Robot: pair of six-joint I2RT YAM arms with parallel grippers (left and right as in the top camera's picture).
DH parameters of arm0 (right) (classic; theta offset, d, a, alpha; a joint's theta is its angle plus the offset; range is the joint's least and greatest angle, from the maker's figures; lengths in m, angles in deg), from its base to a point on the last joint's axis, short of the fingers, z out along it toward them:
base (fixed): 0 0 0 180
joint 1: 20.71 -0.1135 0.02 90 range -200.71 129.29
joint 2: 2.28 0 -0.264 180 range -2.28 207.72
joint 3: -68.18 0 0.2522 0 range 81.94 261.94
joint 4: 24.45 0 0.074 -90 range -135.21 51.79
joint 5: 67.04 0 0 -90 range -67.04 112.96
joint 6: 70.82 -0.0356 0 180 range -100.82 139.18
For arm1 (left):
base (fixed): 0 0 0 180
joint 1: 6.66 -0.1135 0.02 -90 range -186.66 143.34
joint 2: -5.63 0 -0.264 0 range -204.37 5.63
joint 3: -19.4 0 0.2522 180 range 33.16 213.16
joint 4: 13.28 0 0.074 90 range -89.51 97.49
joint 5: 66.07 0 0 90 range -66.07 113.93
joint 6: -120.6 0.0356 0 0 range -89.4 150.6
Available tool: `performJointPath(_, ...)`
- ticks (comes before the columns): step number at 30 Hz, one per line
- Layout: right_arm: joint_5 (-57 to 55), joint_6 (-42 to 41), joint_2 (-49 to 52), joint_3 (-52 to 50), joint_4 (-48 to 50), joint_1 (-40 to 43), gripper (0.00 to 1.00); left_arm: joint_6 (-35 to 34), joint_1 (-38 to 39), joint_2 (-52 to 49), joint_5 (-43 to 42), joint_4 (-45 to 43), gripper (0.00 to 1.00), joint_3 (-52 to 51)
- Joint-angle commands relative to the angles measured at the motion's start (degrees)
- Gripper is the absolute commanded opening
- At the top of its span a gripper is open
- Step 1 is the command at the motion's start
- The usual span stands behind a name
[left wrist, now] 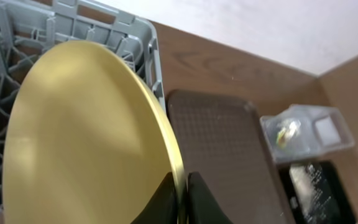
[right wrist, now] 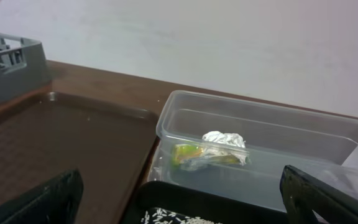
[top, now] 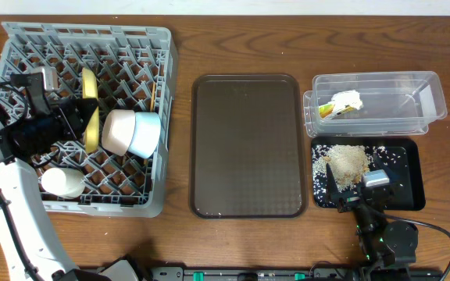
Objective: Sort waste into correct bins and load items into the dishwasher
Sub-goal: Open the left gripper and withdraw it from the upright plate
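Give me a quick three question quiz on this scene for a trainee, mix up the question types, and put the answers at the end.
1. True or false: the left gripper is shut on the yellow plate, held upright in the grey dish rack.
2. What lies in the clear tub?
3. The rice grains lie in: A the clear tub, B the black tray, C the grey dish rack.
Key: 1 true. 2 a snack wrapper with crumpled foil. 3 B.
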Motion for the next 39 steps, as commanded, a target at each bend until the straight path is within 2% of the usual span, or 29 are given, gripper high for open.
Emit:
performJointPath(1,-0.2,-0.1,-0.3,-0.1,-0.1,0.3,0.99,8.6,-0.3,-1.4,-1.3,0.4,0.08,0.8)
performJointPath(8,-0.2,-0.1,-0.3,-0.1,-0.1,0.3,0.99,9.9,-0.3,-7.1,-0.9,1.0,0.08,0.8)
performJointPath(12,-0.2,-0.1,-0.3,-0.1,-0.1,0.3,0.99,9.9,-0.4,-10.0,-3.9,1.4,0.08,0.8)
performJointPath(15,-0.2,-0.1,-0.3,-0.1,-0.1,0.3,0.99,9.2,-0.8,-10.1,-6.0,1.4,0.17,0.9)
performJointPath(16,-0.2,-0.1,-0.3,-0.1,-0.1,0.3,0.99,8.4,-0.9,-10.0,-6.6,1.2,0.27,1.0)
performJointPath(18,-0.2,-0.1,-0.3,-0.1,-0.1,0.3,0.99,6.7,-1.3,-9.5,-7.2,1.2,0.39,1.6)
performJointPath(23,-0.2,-0.1,-0.3,-0.1,-0.1,0.3,0.99,1.3,-3.0,-7.1,-7.1,1.2,0.79,3.9)
performJointPath(29,-0.2,-0.1,-0.3,-0.1,-0.1,0.3,0.99,-4.5,-3.9,0.1,-7.1,1.3,0.86,5.7)
performJointPath(34,-0.2,-0.1,-0.3,-0.1,-0.1,0.3,0.99,-13.7,-3.9,8.0,-7.1,3.7,0.89,5.7)
performJointPath(39,-0.2,-0.1,-0.3,-0.1,-0.1,0.3,0.99,-19.0,-3.9,15.9,-7.1,5.2,0.91,5.7)
